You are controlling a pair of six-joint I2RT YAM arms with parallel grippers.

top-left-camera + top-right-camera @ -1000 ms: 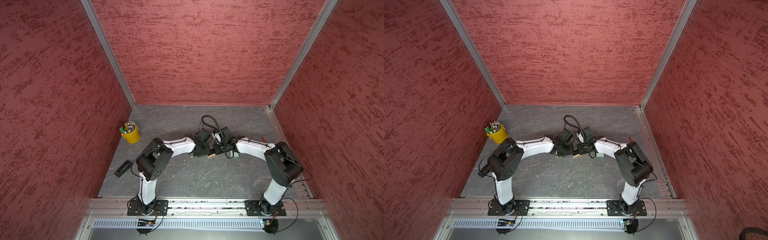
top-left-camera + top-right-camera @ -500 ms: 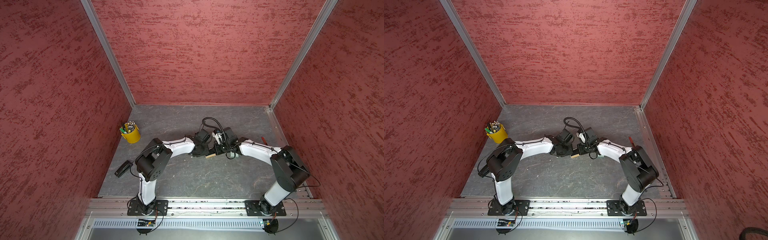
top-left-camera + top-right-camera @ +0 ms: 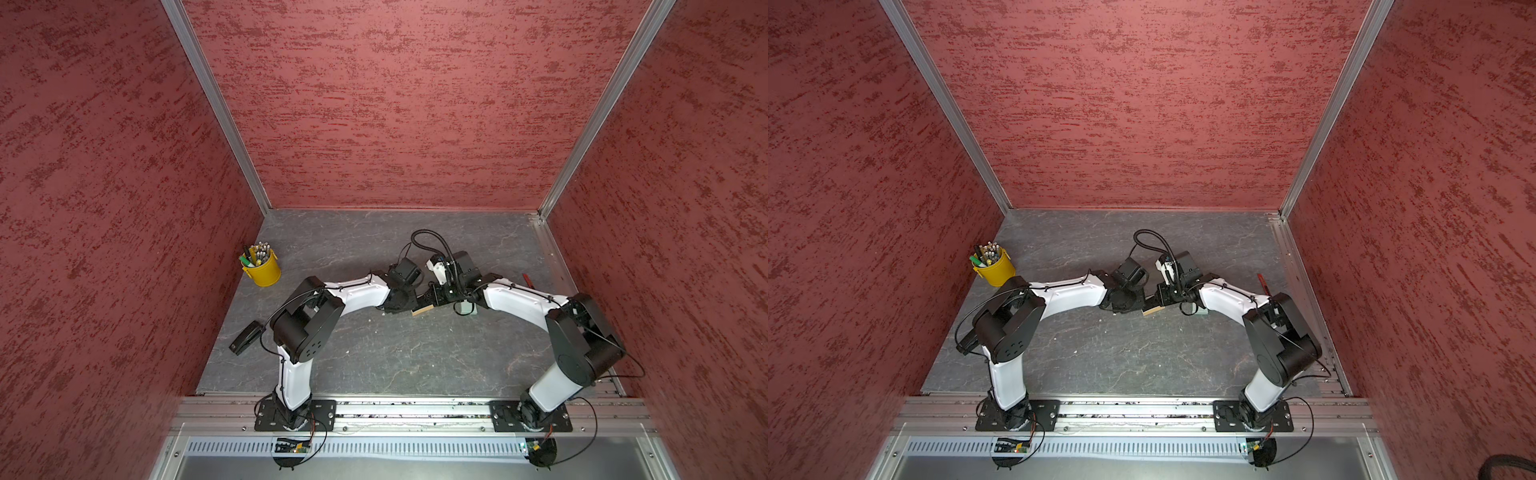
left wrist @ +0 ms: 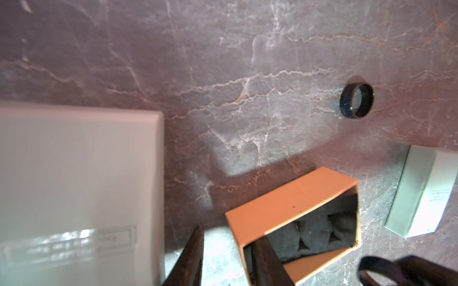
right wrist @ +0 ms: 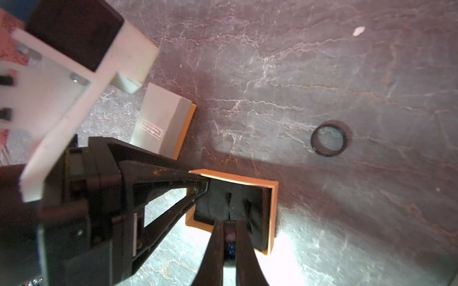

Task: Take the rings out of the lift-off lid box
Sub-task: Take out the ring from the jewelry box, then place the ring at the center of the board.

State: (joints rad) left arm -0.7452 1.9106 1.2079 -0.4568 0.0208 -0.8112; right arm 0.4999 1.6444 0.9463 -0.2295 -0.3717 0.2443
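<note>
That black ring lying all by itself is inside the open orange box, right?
No. The black ring lies on the grey table, outside the open orange box and apart from it. Both wrist views show this.

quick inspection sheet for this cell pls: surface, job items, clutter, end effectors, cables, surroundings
surface: grey marbled tabletop, several pale specks
job's things: open tan box, no ring seen in its visible black foam; loose black ring on the tabletop; held black ring
clutter: pale green box beside the left end effector, second pale green box by the right arm; yellow cup of pens; black stapler; thin red item near the side rail
end effectors: right end effector shut on the held black ring; left end effector astride the tan box's wall, clamping unclear
cables: corrugated cable looping over the wrists; thin leads along the arms
surroundings: red textured walls, aluminium frame
</note>
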